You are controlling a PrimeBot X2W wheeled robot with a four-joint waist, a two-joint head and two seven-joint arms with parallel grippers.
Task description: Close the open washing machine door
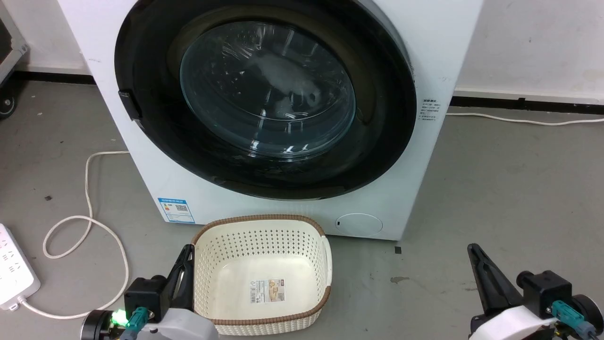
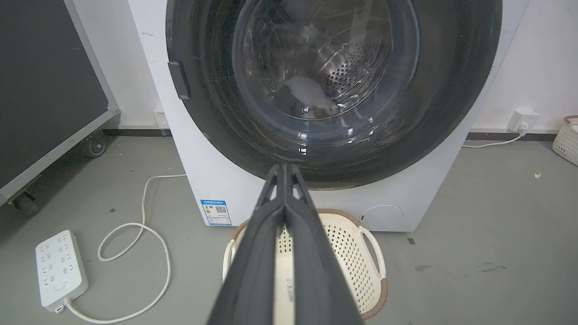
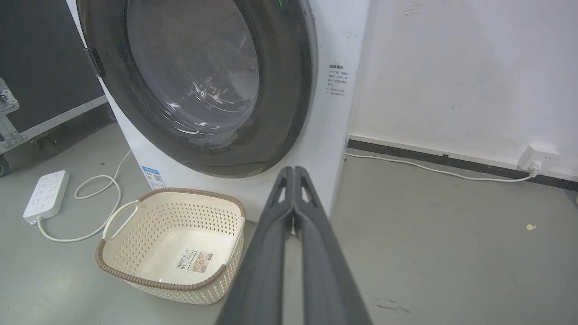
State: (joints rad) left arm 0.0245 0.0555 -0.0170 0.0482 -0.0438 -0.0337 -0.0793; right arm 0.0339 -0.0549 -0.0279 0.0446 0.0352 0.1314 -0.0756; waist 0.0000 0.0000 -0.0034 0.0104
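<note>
The washing machine door (image 1: 266,89) has a wide glossy black rim and a bulging glass centre. It lies flat against the white machine front, and I see no gap at its edge. A dark latch piece (image 1: 130,105) sits on its left rim. Through the glass (image 2: 325,76) the steel drum shows. My left gripper (image 1: 188,250) is shut and empty at the lower left, beside the basket and well short of the door. My right gripper (image 1: 472,248) is shut and empty at the lower right over the floor. Both pairs of fingers (image 2: 284,168) (image 3: 294,169) point toward the machine.
A cream perforated basket (image 1: 264,219) with a brown rim stands on the floor before the machine. A white power strip (image 1: 14,274) and its looping cable (image 1: 87,189) lie to the left. A black wheeled case (image 2: 45,90) stands further left. Grey floor (image 1: 509,189) spreads to the right.
</note>
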